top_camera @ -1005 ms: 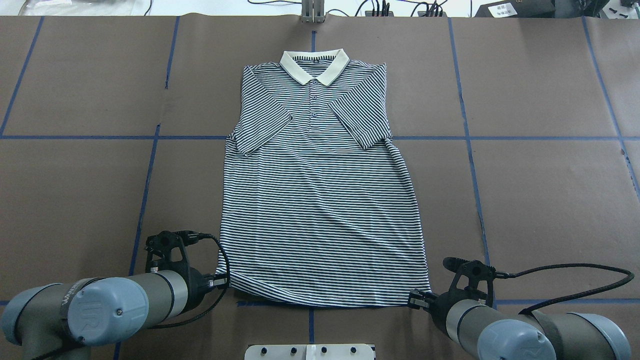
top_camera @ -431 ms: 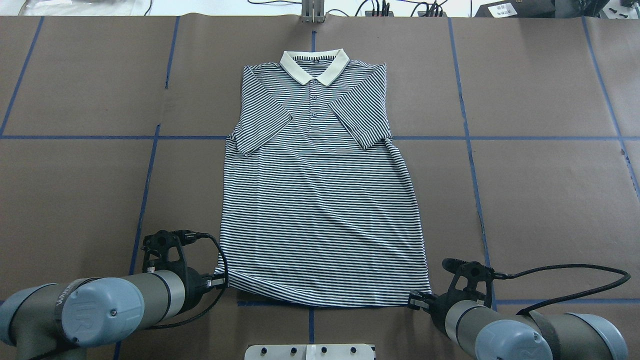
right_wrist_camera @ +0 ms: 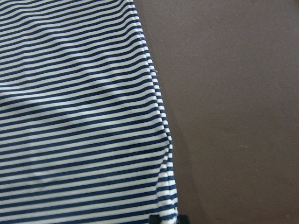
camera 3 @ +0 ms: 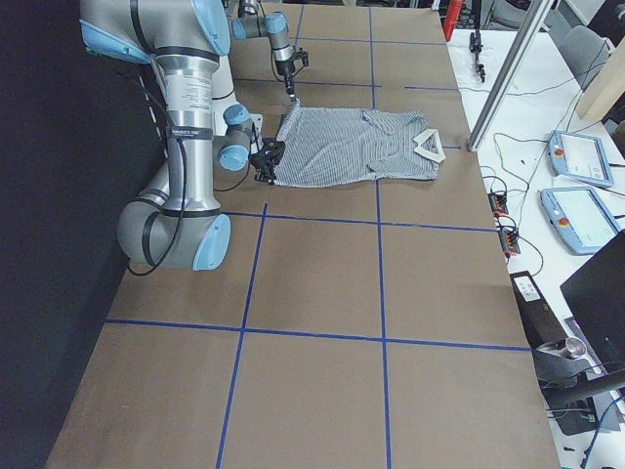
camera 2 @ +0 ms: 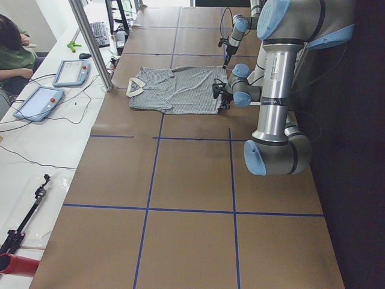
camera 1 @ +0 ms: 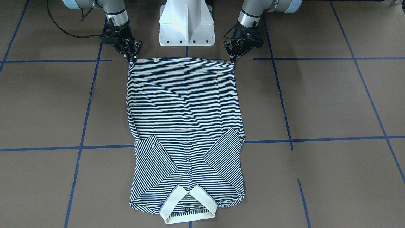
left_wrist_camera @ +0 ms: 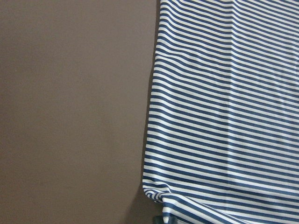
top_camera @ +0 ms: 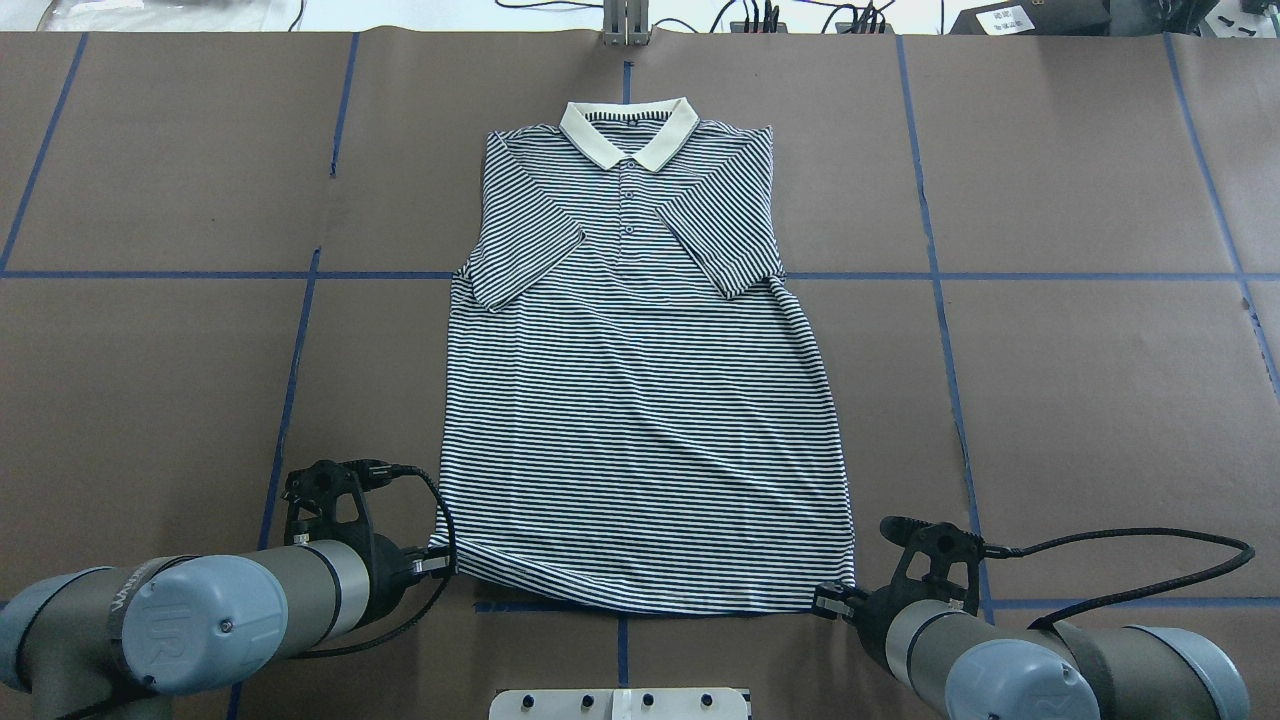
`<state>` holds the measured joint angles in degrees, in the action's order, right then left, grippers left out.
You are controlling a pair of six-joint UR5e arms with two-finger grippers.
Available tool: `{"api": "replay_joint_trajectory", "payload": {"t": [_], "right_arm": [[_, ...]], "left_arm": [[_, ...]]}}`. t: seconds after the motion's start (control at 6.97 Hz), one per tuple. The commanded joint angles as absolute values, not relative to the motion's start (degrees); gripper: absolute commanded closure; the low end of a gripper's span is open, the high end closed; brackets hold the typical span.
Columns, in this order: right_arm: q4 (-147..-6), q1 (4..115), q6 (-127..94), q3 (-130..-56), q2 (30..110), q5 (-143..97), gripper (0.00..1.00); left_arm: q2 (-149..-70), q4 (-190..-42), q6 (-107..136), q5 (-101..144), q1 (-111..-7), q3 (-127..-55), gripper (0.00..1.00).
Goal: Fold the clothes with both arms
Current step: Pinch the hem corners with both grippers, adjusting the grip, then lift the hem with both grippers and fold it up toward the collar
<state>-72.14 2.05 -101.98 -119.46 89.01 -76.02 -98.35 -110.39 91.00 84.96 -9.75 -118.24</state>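
Pinching only the very hem corners of the polo shirt (camera 1: 183,104), left gripper (camera 1: 233,59) and right gripper (camera 1: 132,58) might lose one when lifting, skewing the fold.

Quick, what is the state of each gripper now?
Left gripper: closed on the polo shirt hem corner.
Right gripper: closing on the other hem corner.

A flat table covered in brown paper (top_camera: 1050,400), squared off by blue tape lines (top_camera: 290,400), carries a short-sleeved navy-and-white striped polo shirt (top_camera: 640,420) spread front up. Its hem corners lie at the left gripper's fingers (camera 1: 233,56) and the right gripper's fingers (camera 1: 132,56), and its cream collar (top_camera: 590,140) lies farthest from them. A white pedestal base (camera 1: 186,25) stands between the two sets of fingers.
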Motion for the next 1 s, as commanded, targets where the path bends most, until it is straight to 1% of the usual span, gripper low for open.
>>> {"api": "replay_joint_trajectory", "payload": {"t": [0.0, 0.14, 0.29, 0.43, 0.72, 0.86], "right_arm": [[-72.25, 2.46, -101.78, -120.23, 88.77, -76.2, 1.0], [-72.51, 2.98, -101.69, -121.1, 88.86, -76.46, 1.0], [-76.6, 3.25, -101.69, -124.33, 88.86, -76.55, 1.0], [-83.17, 3.34, -101.69, -130.8, 89.03, -76.99, 1.0], [-94.33, 3.6, -101.69, -144.86, 88.6, -80.84, 1.0], [-103.7, 6.47, -101.69, -151.2, 85.64, -85.64, 1.0]], "left_arm": [[-98.35, -110.39, 90.97, 84.9, -9.76, -118.56, 1.0], [-98.18, -110.39, 90.97, 84.9, -9.76, -118.56, 1.0], [-98.09, -110.22, 90.97, 84.9, -9.76, -119.17, 1.0], [-98.52, -102.12, 90.71, 85.42, -9.67, -124.84, 1.0], [-102.02, -78.78, 90.7, 92.77, -9.66, -142.56, 1.0], [-106.91, -68.83, 90.7, 94.81, -9.93, -148.56, 1.0]]}}
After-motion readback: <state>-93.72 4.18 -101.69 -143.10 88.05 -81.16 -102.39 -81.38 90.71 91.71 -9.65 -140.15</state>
